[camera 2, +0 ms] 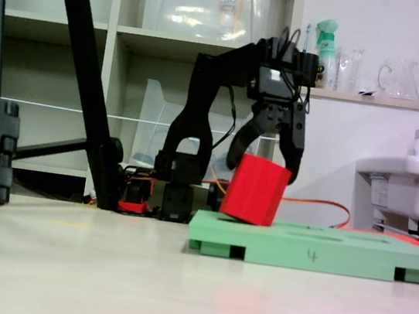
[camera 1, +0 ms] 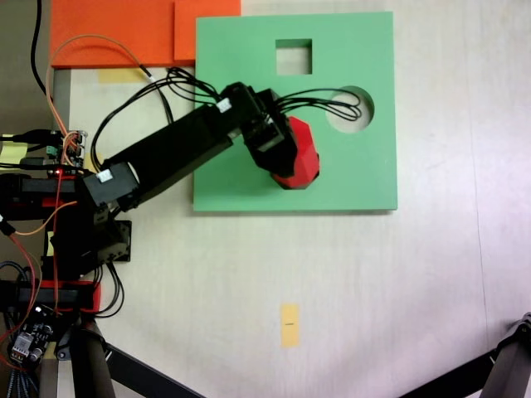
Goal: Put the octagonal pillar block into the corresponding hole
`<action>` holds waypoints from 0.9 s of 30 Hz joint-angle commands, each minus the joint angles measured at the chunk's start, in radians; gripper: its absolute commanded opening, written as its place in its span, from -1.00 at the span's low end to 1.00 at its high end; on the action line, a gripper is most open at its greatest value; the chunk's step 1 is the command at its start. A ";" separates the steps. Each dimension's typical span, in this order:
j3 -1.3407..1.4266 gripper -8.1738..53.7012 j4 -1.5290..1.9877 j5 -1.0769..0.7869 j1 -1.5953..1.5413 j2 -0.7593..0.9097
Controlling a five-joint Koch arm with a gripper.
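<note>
1. The gripper point(camera 2: 264, 167) is holding the octagonal pillar block point(camera 2: 256, 189); in the low fixed view the jaws are standing one on each side of the block's upper part, pressing against its sides.
2. The block is sitting tilted on the green foam board point(camera 2: 337, 249), its lower right corner seeming to dip into or rest at the board's surface while the rest is leaning above it.
3. From above, the block point(camera 1: 299, 154) is lying over the board point(camera 1: 241, 99) near its lower middle, below and left of the round cutout point(camera 1: 353, 110) and below the square cutout point(camera 1: 294, 56).
4. The corresponding hole is not showing plainly; it is probably lying beneath the block and arm, so whether the block is lined up with it cannot be told.
5. Judging by this, pick-up and carrying are done; straightening the block, seating it fully and letting go are still remaining.
</note>
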 commanded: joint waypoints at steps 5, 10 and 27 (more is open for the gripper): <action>-0.020 -0.04 0.077 -0.112 -0.020 0.038; -0.012 -0.04 0.081 -0.133 -0.012 0.031; 0.123 0.53 0.052 -0.089 0.067 0.054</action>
